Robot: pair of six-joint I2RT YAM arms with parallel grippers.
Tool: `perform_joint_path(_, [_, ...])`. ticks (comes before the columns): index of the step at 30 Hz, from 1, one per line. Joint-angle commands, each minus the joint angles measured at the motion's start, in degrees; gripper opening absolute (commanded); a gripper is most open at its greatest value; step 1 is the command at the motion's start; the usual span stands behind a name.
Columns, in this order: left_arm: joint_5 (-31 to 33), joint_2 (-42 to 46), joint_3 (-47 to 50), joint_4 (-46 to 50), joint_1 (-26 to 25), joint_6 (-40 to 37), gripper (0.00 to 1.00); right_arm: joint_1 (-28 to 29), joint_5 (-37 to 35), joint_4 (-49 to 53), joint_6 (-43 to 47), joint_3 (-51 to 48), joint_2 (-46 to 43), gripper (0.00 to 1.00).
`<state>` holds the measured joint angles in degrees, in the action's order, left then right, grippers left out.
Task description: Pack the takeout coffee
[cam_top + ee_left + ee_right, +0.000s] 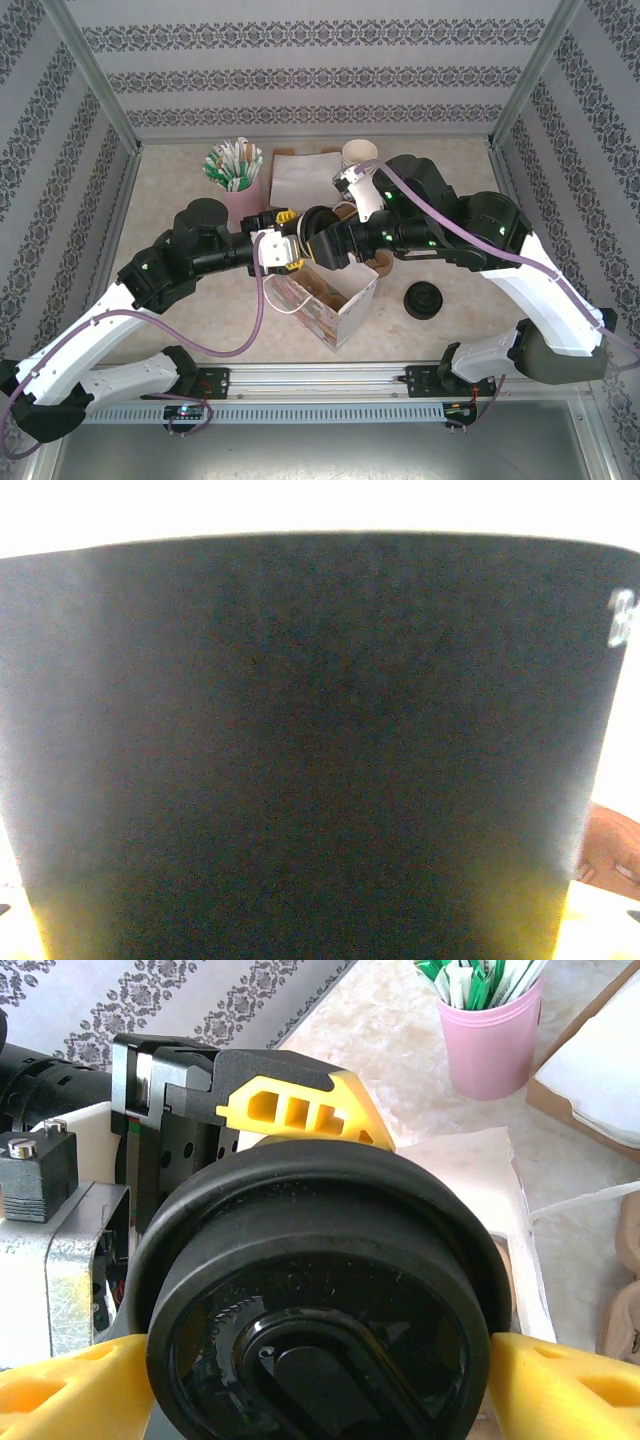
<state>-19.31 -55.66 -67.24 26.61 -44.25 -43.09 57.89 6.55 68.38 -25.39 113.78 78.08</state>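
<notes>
The left gripper (298, 240) is clamped on the dark body of the coffee (325, 232) at frame centre, just above the bag (345, 305). The right gripper (320, 1375) flanks the lid (310, 1260), its fingers (70, 1385) at the rim. Whether they press on it I cannot tell.

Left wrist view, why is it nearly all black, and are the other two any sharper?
Left wrist: the takeout coffee sits too close to the lens, so its dark body is blurred and grainy, the background blown out white. Right wrist: its lid is fairly sharp with soft glare, the near yellow fingers blurred. Top external: even light, soft shadows.
</notes>
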Motion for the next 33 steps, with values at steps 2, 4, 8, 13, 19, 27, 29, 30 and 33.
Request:
perform_joint_path(2, [-1.94,0.12,-2.19,-2.53,-1.54,0.02,0.48,0.56,0.53,-2.17,-0.54,-1.45,0.6,0.85])
perform_joint_path(4, [-1.85,0.16,-2.15,-2.53,-1.55,-0.06,0.48,0.56,0.33,-2.07,-0.62,-1.46,0.81,0.83])
perform_joint_path(8, [-1.58,0.14,-2.11,-2.8,-1.63,-0.06,0.49,0.73,0.14,-2.64,-0.59,-1.93,0.58,0.77])
perform_joint_path(13, [-0.37,0.45,-1.99,-2.71,-1.72,-0.06,0.55,0.73,-0.17,-2.33,-0.39,-1.74,0.43,0.74])
perform_joint_path(19, [0.86,2.06,-1.58,-2.23,-1.73,-0.33,0.72,0.73,-1.78,-1.23,-0.04,-1.88,-0.67,0.72])
perform_joint_path(27, [1.2,4.5,-0.66,-2.74,-1.72,1.18,1.0,0.67,-3.73,0.1,0.54,-1.47,-1.57,0.71])
perform_joint_path(29, [1.05,5.59,-0.53,-2.8,-1.72,2.3,1.0,0.65,-5.29,1.32,1.01,-0.91,-1.71,0.71])
perform_joint_path(30, [0.99,6.24,-0.34,-2.88,-1.72,3.12,1.0,0.65,-6.08,2.37,1.26,-0.5,-1.63,0.7])
perform_joint_path(33, [1.11,9.15,1.2,-3.93,-1.72,7.81,1.0,0.65,-7.98,5.6,2.4,1.12,-1.14,0.7])
